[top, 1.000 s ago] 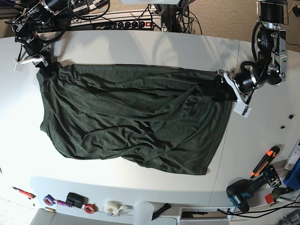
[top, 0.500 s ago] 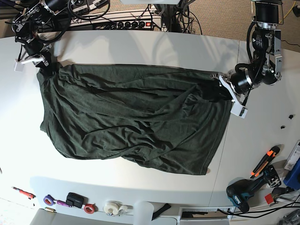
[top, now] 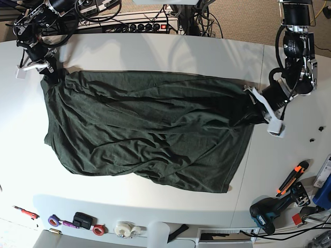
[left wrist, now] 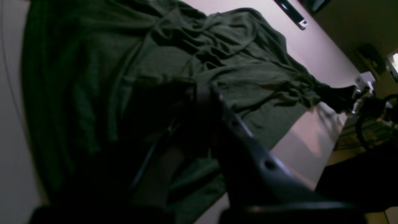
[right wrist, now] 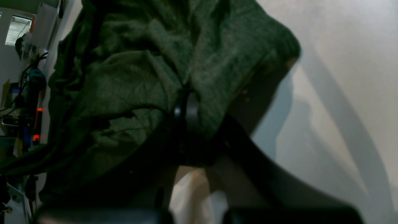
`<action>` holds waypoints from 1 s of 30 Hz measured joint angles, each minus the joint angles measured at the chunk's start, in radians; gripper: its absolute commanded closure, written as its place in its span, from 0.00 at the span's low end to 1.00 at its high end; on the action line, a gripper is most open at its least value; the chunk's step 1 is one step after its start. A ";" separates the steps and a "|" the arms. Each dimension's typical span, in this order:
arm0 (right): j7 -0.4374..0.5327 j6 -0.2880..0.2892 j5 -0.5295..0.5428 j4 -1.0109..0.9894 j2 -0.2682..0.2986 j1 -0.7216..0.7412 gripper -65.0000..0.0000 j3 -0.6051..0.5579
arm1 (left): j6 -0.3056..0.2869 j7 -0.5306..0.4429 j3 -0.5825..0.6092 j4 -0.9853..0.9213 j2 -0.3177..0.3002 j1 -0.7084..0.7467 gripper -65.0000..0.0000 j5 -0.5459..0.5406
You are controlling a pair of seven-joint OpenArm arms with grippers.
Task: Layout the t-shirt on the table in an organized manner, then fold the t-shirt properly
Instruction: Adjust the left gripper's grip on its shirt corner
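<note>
Step in hand: the layout stage, fold not begun. The t-shirt (top: 147, 129) lies across the middle of the table (top: 155, 51), wide and mostly flat but heavily creased, with ridges running from 10 o'clock toward 4 o'clock. Its lower edge sags unevenly between 6 and 5 o'clock.

Left gripper (top: 257, 109): at 3 o'clock of the cloth, jaws closed on the t-shirt's edge. The base view shows fabric drawn to a point at the jaws; the left wrist view is dark, but cloth runs under the finger (left wrist: 236, 130). Arm comes down from the 1 o'clock corner of the table, elbow bent, wrist turned toward the garment.

Right gripper (top: 51, 75): at 10 o'clock of the cloth, on the opposite top corner. The right wrist view shows jaws clamped on bunched fabric (right wrist: 149, 81), cloth gathered into the pinch. Arm reaches in from beyond the 11 o'clock edge of the table.

Judgement: both top corners are held, so the next move likely calls for the 2 arms to pull apart along the 9-to-3 line, taking slack out of the upper hem, then a slight lift and drag to shake out the diagonal creases.

Risk: soft knit may slip from a shallow pinch under tension.
</note>
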 measured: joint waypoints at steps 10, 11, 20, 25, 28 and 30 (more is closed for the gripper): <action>0.000 0.000 0.000 0.000 0.000 0.000 1.00 0.000 | 0.000 0.164 -0.019 0.000 -0.024 0.012 1.00 0.000; 0.000 0.000 0.000 0.000 0.000 0.000 1.00 0.000 | 0.000 0.176 -0.019 0.000 -0.024 0.016 1.00 0.001; 0.000 0.000 0.000 0.000 0.000 0.000 1.00 0.000 | 0.000 0.166 -0.019 0.000 -0.024 0.022 1.00 0.013; 0.000 0.000 0.000 0.000 0.000 0.000 1.00 0.000 | 0.157 0.026 -0.019 0.000 -0.022 0.022 1.00 0.141; 0.000 0.000 0.000 0.000 0.000 0.000 1.00 0.000 | 0.197 0.008 -0.019 0.000 -0.022 0.022 1.00 0.184; 0.000 0.000 0.000 0.000 0.000 0.000 1.00 0.000 | 0.196 0.030 -0.019 0.000 -0.022 0.022 1.00 0.180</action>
